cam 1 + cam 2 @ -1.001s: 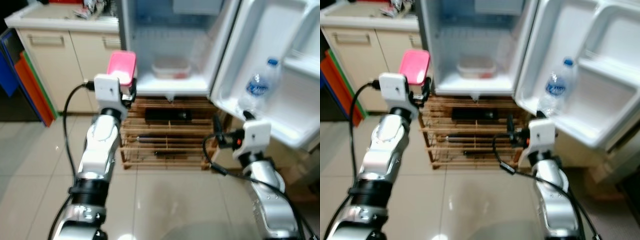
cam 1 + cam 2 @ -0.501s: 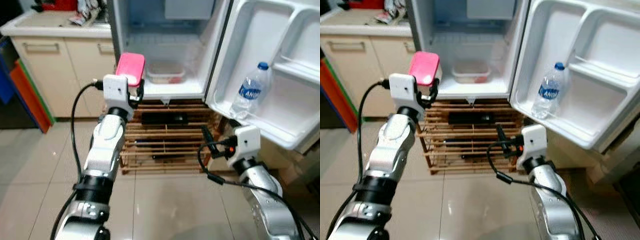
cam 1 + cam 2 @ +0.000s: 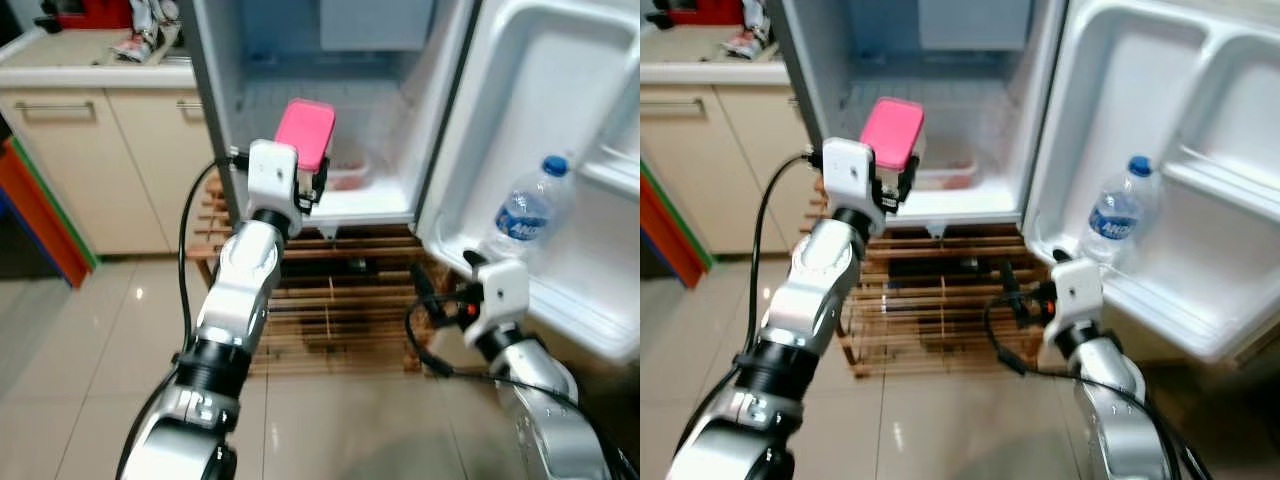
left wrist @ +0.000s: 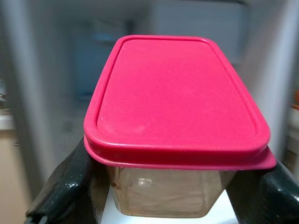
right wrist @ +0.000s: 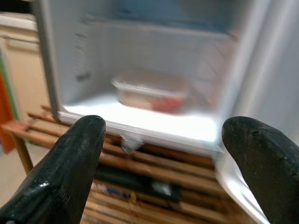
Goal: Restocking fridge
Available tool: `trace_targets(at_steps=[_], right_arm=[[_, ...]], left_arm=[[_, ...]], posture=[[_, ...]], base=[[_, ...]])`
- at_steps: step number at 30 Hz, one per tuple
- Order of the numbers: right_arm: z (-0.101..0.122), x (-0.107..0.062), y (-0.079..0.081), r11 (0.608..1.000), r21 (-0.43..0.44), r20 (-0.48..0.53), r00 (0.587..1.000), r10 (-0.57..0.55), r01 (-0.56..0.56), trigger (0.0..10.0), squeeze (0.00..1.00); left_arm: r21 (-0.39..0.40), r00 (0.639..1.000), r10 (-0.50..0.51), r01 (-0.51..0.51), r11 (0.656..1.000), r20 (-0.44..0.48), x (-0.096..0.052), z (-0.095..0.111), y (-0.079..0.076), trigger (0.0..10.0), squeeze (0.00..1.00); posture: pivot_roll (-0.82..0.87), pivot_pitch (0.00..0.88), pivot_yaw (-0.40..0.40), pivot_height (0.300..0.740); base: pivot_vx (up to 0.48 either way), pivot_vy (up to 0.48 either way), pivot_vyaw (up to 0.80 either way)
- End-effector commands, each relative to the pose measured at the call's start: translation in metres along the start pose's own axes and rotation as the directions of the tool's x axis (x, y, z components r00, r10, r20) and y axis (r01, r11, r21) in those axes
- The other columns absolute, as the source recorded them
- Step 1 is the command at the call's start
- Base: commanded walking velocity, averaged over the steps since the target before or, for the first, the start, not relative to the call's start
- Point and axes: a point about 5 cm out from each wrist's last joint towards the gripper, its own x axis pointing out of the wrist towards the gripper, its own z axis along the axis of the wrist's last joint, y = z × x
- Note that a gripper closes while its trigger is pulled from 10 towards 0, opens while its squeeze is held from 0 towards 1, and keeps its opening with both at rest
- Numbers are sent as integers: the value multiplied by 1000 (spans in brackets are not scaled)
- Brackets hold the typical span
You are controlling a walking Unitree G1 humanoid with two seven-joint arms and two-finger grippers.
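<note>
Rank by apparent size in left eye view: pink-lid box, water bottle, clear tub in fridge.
1. Water bottle, tallest in frame.
2. Pink-lid box, held by the left gripper; it sits nearer the camera, so its real size against the tub is unsure.
3. Clear tub, mostly hidden behind the box.

Open fridge point(image 3: 400, 205) on wooden rack point(image 3: 330, 300), tiled floor point(image 3: 90, 340) under.

Fridge floor: one clear container point(image 5: 152, 90) w/ sth red inside, sitting toward the back, roughly mid-width; bare white floor from it to the front edge. Door shelf point(image 3: 1160, 300): water bottle point(image 3: 1118, 222) w/ blue cap & label, upright at the hinge-side end. Rack slats hold a dark flat item point(image 5: 140, 181) on upper level, can't tell what. Counter point(image 3: 90, 70) at far left w/ cluttered bits near its fridge-side end, too blurred to ID.
</note>
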Motion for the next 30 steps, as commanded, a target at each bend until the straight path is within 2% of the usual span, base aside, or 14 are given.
trace_targets(at_steps=[1, 13, 18, 24, 30], right_arm=[[0, 1, 4, 1000, 6, -4, 1000, 20, -20, 10000, 0], [-4, -3, 9, 999, 5, -17, 998, 54, -54, 10000, 0], [-5, -3, 10, 998, 2, -24, 998, 66, -66, 10000, 0], [-5, -4, 12, 997, 1, -29, 996, 79, -79, 10000, 0], [0, -10, 19, 993, -14, -24, 993, 117, -117, 10000, 0]], left_arm=[[-5, 1000, 0, 0, 1000, -27, 1, -5, 3, 10000, 0], [-19, 999, -24, 23, 1000, -26, 2, -6, -2, 10000, 0], [20, 1000, -10, 10, 1000, -10, 2, -4, -3, 10000, 0], [26, 1000, -5, 6, 1000, -23, 1, -6, -5, 10000, 0], [-6, 998, -28, 28, 1000, -50, -3, -9, -17, 10000, 0]], posture=[[-74, 0, -7, 740], [-74, 0, -5, 740], [-74, 0, -7, 740], [-75, 0, -9, 740], [-88, 0, -8, 740]], base=[[480, 0, 0], [480, 0, 0], [473, 0, 0], [0, 0, 0], [0, 0, 0]])
